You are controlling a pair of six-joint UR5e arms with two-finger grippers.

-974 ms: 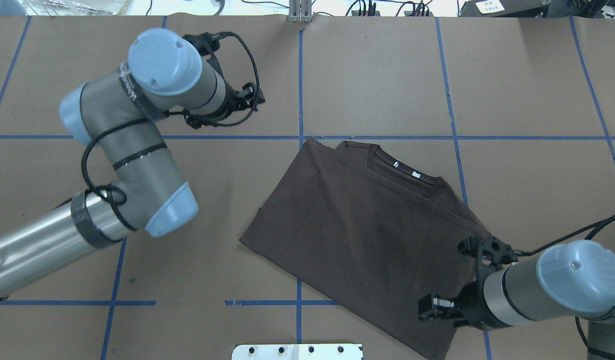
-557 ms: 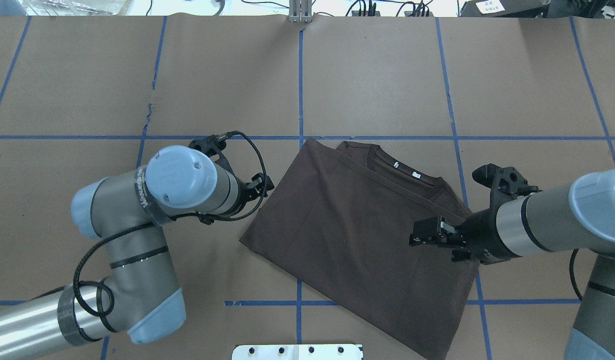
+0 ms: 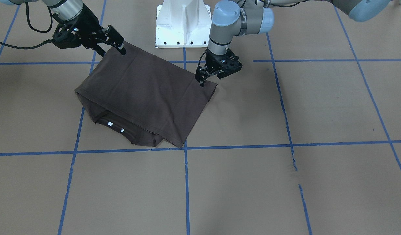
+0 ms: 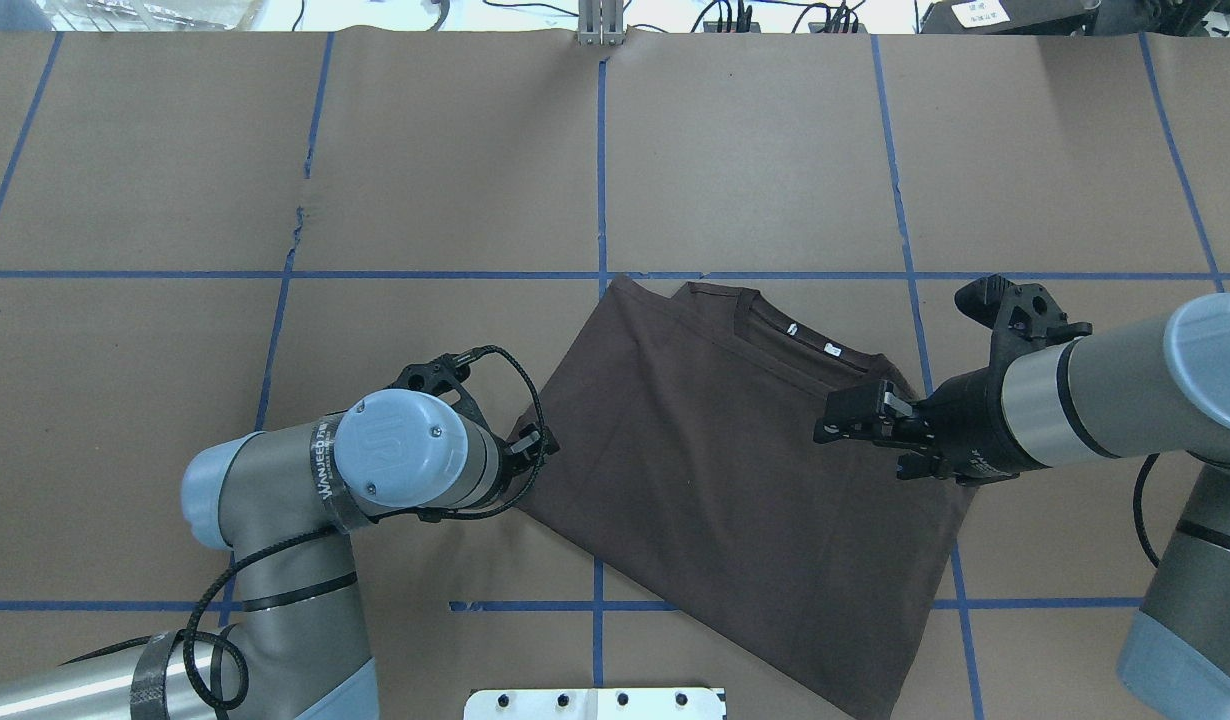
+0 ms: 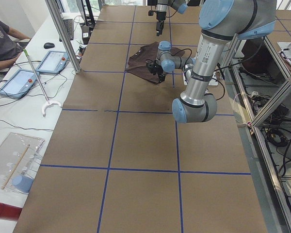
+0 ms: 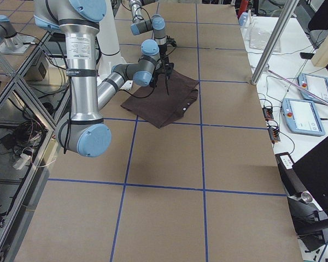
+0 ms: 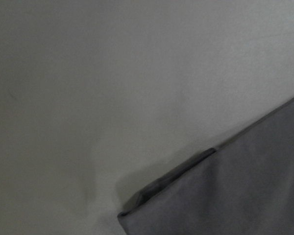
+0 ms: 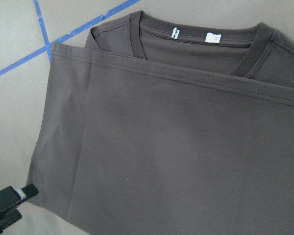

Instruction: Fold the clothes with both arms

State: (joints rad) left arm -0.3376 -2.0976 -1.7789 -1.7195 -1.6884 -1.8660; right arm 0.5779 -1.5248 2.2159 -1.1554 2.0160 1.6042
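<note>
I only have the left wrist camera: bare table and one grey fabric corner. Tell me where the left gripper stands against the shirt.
Observer: The left gripper points down at the T-shirt corner on the robot's left; I cannot tell whether it touches.
Operator: Report the right gripper.
Observer: The right gripper hovers above the shirt's right half, jaws apart, holding nothing.
Operator: Give me the fold state.
Observer: It lies folded into a rough rectangle, skewed to the blue tape lines; the collar with two white tags shows at the far edge.
</note>
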